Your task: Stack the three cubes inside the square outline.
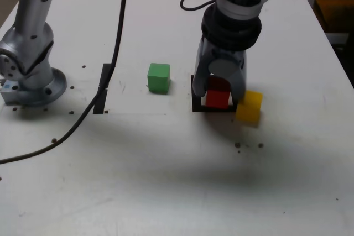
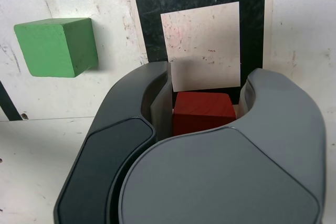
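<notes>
At centre-right of the exterior view, the claw points down over the square outline, clenched on the red cube w/ a jaw on each side. Wrist view shows the same: red cube gripped in the claw, at the edge of the square outline. Yellow cube sits on the white worktop just right of the outline. Green cube is left of it, apart.

Scuffed white tabletop with small blocks

On it lie a green cube, a yellow cube, a black tape square outline, a narrow black strip and a black cable.
</notes>
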